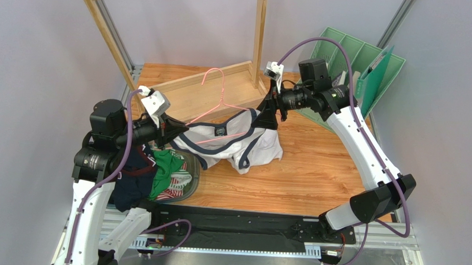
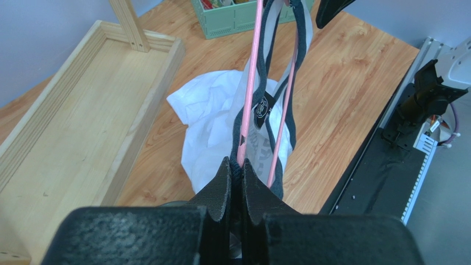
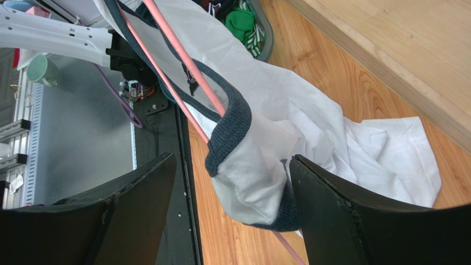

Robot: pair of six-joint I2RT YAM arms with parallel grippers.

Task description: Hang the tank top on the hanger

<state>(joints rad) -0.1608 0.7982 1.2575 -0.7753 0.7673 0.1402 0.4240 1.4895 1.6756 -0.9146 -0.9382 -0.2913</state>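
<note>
The tank top (image 1: 244, 146) is suspended over the middle of the bench (image 1: 313, 170), stretched between both arms, with its lower body bunched on the wood at the 5 o'clock side. The hanger (image 1: 221, 88) is threaded through the garment, its hook directed toward 12 o'clock over the base of the wooden rack (image 1: 186, 98). At the 9 o'clock end, the left gripper (image 2: 235, 165) is clenched, with navy trim and the pink wire (image 2: 250, 83) pinched together between its pads. At the 2 o'clock end, the right gripper (image 3: 232, 160) is released: its jaws stand wide apart, and the shoulder strap (image 3: 243, 165) merely hangs between them, draped over the hanger arm (image 3: 182, 53). It is judged that the strap on this side is not secured; since much of the fabric rests on the bench, its weight may drag the strap down the sloping wire if the hanger is tilted or lifted abruptly. The hanger is supported at one end only, so any loosening of the left gripper would be expected to drop both items. A snag is also possible at 7 o'clock, where a basket (image 1: 192, 178) holding a green garment (image 1: 166, 168) lies just beside the left gripper's end of the garment.
</note>
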